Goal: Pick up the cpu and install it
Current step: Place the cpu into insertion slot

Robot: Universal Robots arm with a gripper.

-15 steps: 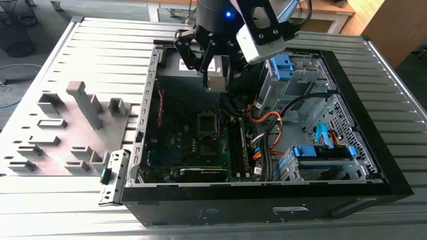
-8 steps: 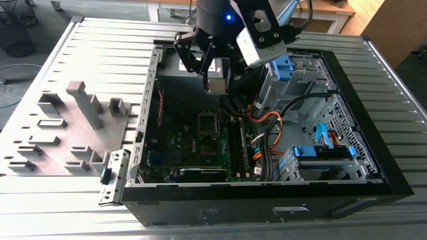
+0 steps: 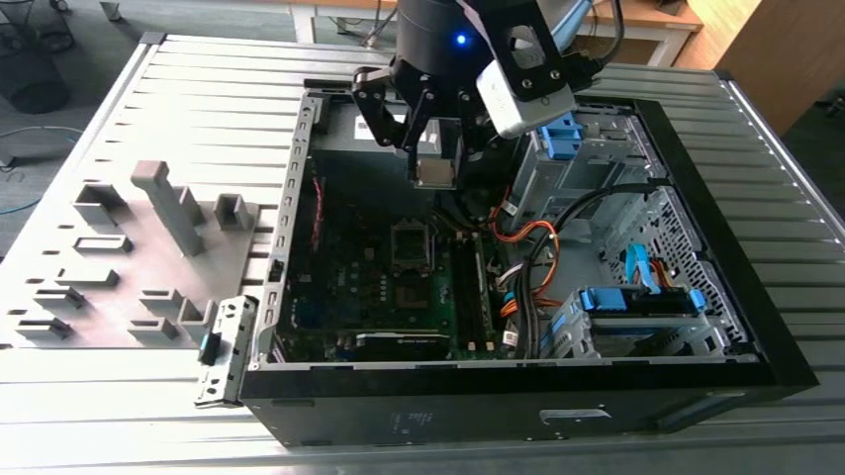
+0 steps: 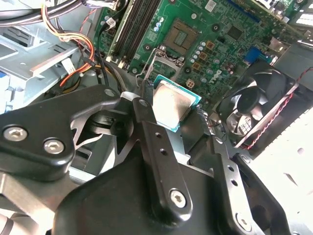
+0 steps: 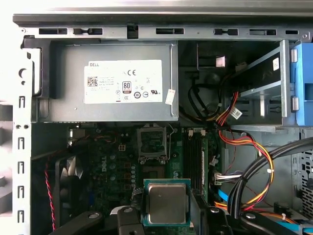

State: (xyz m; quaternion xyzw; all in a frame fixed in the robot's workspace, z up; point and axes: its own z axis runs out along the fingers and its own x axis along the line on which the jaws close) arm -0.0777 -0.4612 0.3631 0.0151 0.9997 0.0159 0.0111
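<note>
**Gripper [image 4: 172, 115] carrying the cpu [image 4: 172, 104] above the open case**

Black linkage bars are looming closest in both wrist views. Between them the jaws are pinching the cpu by 2 opposite edges, open only as wide as the chip itself. That edge grip is leaving the silver lid facing up and the underside clear, which I judge is keeping the contacts untouched and the chip level for seating.

In the exterior view the arm is hanging over the computer case [image 3: 779, 327], holding the chip well above the motherboard [image 4: 215, 34] and not touching it. The socket [image 4: 182, 36] is lying bare, and its retaining frame is looking swung open, so it is appearing ready to receive the part.

In the first wrist view the cpu is showing on the far side of the socket from the power supply [image 5: 112, 88]. Memory slots [image 4: 139, 24] are running just beside the socket, and a fan [image 4: 254, 105] is sitting near the chip's other side. Installation is not yet done.
</note>
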